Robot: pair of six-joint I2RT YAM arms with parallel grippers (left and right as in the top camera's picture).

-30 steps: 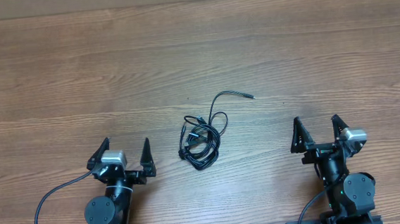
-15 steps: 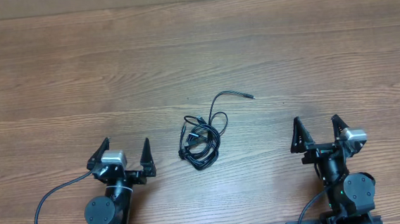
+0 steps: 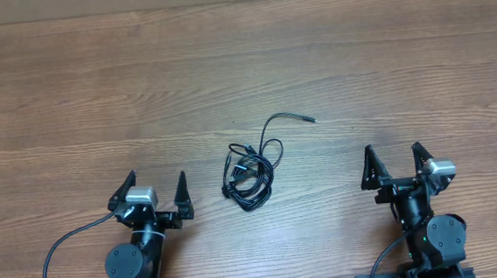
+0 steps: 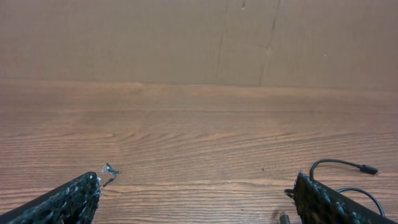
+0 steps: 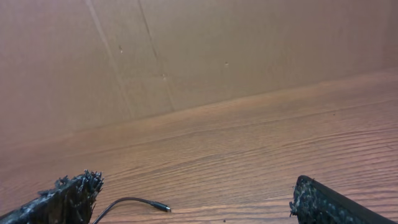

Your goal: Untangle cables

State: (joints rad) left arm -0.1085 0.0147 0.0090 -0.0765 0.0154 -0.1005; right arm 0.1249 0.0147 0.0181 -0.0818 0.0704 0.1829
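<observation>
The cables [image 3: 249, 169] lie as a small tangled bundle of thin black cords in the middle of the wooden table [image 3: 243, 60], with one end and its plug [image 3: 310, 118] trailing up and to the right. My left gripper [image 3: 156, 191] rests open near the front edge, left of the bundle and apart from it. My right gripper [image 3: 397, 165] rests open to the bundle's right, also apart. In the left wrist view a loop of cable [image 4: 339, 164] shows by the right finger. The right wrist view catches a plug end [image 5: 160, 206] beside the left finger. Both grippers [image 4: 199, 190] [image 5: 198, 191] hold nothing.
A cardboard wall [image 4: 199, 37] stands behind the far edge of the table. Thick black arm wires [image 3: 59, 253] curl at the front left and by the right arm's base [image 3: 384, 261].
</observation>
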